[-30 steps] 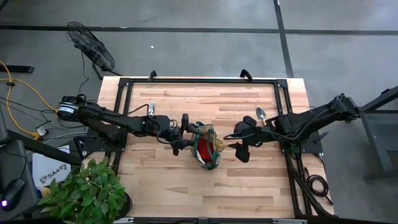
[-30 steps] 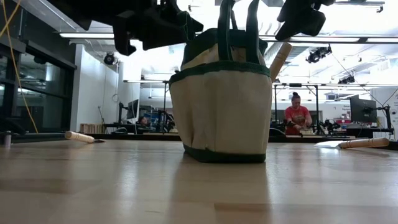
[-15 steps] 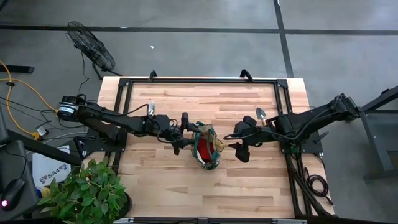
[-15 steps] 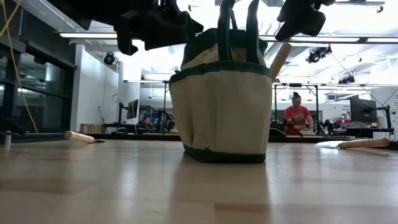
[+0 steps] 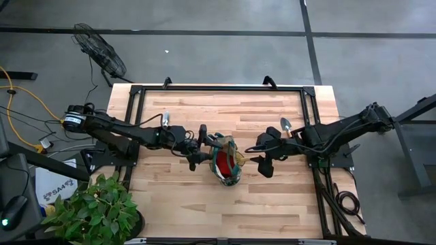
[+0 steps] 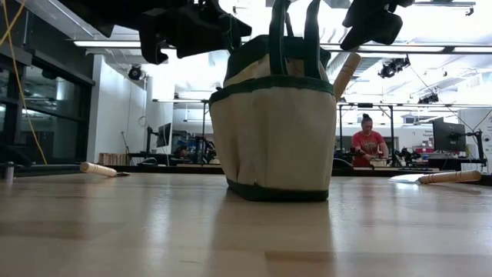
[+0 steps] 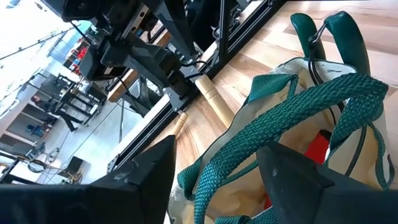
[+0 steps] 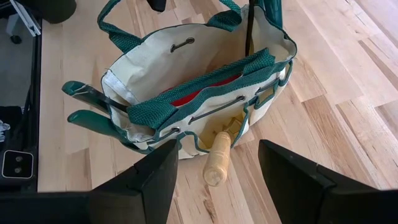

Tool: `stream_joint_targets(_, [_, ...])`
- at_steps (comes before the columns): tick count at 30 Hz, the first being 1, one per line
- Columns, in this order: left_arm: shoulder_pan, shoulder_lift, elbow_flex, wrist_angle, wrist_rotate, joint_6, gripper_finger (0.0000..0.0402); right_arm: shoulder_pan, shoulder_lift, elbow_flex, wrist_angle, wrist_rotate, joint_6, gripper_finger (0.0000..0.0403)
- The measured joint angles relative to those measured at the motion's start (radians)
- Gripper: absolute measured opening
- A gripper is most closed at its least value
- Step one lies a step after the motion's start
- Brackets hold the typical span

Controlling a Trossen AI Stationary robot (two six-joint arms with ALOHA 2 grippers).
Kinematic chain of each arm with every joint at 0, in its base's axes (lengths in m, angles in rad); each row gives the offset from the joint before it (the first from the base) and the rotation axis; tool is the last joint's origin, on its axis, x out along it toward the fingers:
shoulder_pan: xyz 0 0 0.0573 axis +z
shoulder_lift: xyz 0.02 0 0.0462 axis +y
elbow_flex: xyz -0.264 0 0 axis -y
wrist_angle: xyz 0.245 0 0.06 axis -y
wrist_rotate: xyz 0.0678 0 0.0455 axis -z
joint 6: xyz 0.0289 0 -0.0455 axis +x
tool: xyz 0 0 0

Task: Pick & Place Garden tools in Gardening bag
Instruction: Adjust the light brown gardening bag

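The gardening bag (image 5: 225, 163) stands upright on its base at the table's middle. Inside it are a red glove (image 8: 205, 87), green-handled shears (image 8: 93, 109) and a wooden tool handle (image 8: 217, 158) that sticks out of a side pocket. My left gripper (image 7: 217, 149) hovers open at the bag's left rim, with a teal loop handle (image 7: 280, 118) running between its fingers. My right gripper (image 8: 217, 146) hangs open above the bag's right side. A trowel (image 5: 286, 126) lies on the table far right of the bag. Another wooden-handled tool (image 5: 165, 117) lies far left. My left gripper has its fingers on either side of the bag's loop handle (image 7: 214, 171), level from the table's left. Whether a finger touches the webbing, I cannot tell. The strap stands up slack above the bag's rim.
A black metal frame (image 5: 218, 88) runs along the table's far and side edges. Bare wood lies near the front edge. A potted plant (image 5: 95, 211) stands off the near-left corner. In the room behind, a person (image 6: 367, 142) sits.
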Motion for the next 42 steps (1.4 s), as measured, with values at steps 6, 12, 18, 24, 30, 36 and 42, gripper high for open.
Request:
stream_joint_targets(6, [0.0, 0.0, 0.0, -0.004, 0.0, 0.001, 0.0147, 0.0, 0.0, 0.0, 0.0, 0.0, 0.0, 0.0215])
stream_joint_targets(12, [0.0, 0.0, 0.0, -0.006, 0.0, 0.002, 0.0078, 0.0, 0.0, 0.0, 0.0, 0.0, 0.0, 0.0215])
stream_joint_targets(18, [0.0, 0.0, 0.0, -0.023, -0.001, -0.023, 0.0016, 0.0, 0.0, 0.0, 0.0, 0.0, 0.0, 0.0215])
stream_joint_targets(24, [0.0, 0.0, 0.0, -0.029, -0.005, -0.079, 0.0011, 0.0, 0.0, 0.0, 0.0, 0.0, 0.0, 0.0215])
stream_joint_targets(30, [0.0, 0.0, 0.0, -0.021, -0.099, -0.163, 0.0005, 0.0, 0.0, 0.0, 0.0, 0.0, 0.003, 0.0215])
stream_joint_targets(36, [-0.001, 0.0, 0.0, 0.028, -0.203, -0.234, 0.0003, 0.0, 0.0, 0.0, 0.0, 0.001, 0.018, 0.0215])
stream_joint_targets(42, [-0.001, 0.0, 0.0, 0.035, -0.289, -0.274, 0.0002, 0.0, 0.0, 0.0, 0.0, 0.008, 0.042, 0.0215])
